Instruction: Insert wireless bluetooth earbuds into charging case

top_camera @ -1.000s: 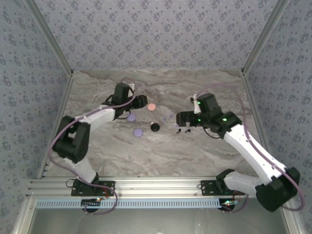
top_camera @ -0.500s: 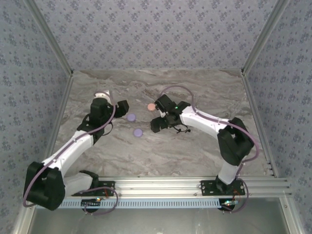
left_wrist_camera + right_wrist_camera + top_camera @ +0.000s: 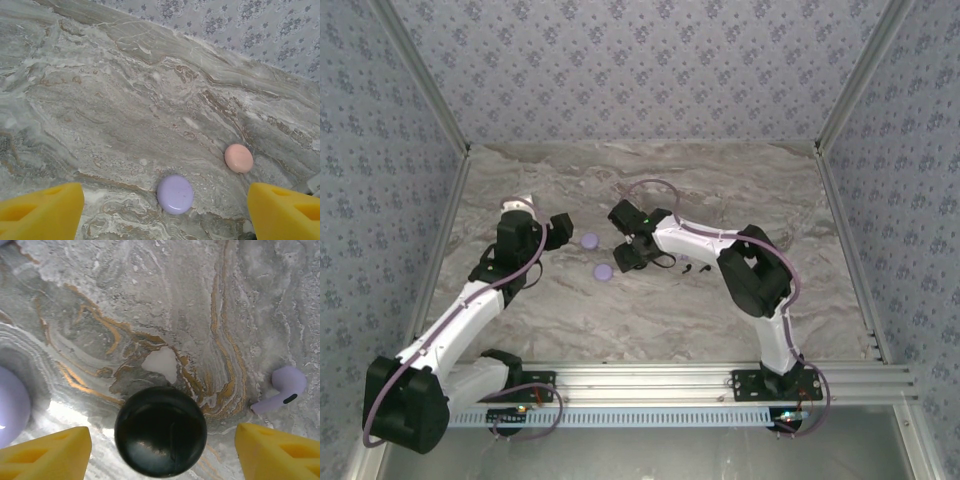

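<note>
Your right jaws stand spread either side of the black case point(image 3: 160, 437), not touching it; a lilac earbud point(image 3: 280, 390) lies at frame right. Your left jaws gape empty over the marbled table point(image 3: 100, 100), patterned walls point(image 3: 640, 60) behind.

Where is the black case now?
In the right wrist view, the black case lies on the marble table between the fingers of the right gripper, a lilac earbud nearby.

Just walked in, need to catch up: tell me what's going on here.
Two robot arms work over a marble-patterned table. The right claw is open astride the black round case, not gripping it, with a lilac comma-shaped earbud lying beside it. The left claw is open and empty, facing the lilac round case and the pink round case.
</note>
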Controlling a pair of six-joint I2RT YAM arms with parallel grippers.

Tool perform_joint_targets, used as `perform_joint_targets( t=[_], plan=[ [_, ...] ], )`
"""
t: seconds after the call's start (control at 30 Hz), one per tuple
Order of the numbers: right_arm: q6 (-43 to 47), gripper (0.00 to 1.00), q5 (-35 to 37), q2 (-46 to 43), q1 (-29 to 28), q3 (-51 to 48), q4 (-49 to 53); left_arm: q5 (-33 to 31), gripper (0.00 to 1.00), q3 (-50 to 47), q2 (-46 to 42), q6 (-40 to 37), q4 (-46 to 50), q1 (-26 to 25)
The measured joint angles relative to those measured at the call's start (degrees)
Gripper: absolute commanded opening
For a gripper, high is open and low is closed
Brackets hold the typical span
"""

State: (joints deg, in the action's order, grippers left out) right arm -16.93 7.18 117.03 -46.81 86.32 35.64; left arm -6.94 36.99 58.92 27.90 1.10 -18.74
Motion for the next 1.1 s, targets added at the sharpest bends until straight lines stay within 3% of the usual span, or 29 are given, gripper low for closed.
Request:
perform_joint_targets(
  t=[0.37, 0.63, 0.77, 0.93, 1.1],
  plan=[
    [-0.87, 0.68, 0.66, 2.91, 0.00, 0.28, -0.11, 0.00, 0.86, 0.00, 0.00, 0.02, 0.42, 0.00],
    [-1.77, 0.53, -0.63, 2.86, 0.07, 0.13, -0.20, 0.02, 0.86, 0.00, 0.00, 0.07, 0.42, 0.00],
    [-1.68, 0.52, -1.25, 1.42, 0.46, -1.95, -2.10, 0.39, 0.86, 0.00, 0.07, 0.17, 0.42, 0.00],
    [1.07, 0.51, -1.55, -5.18, 1.25, -8.96, -5.55, 4.46, 0.84, 0.46, 0.85, -0.07, 0.50, 0.02],
    [6.29, 0.50, -0.94, -19.76, 2.60, -16.79, -11.61, 12.63, 0.82, 4.87, 3.15, -0.39, 0.42, 0.07]
  ],
)
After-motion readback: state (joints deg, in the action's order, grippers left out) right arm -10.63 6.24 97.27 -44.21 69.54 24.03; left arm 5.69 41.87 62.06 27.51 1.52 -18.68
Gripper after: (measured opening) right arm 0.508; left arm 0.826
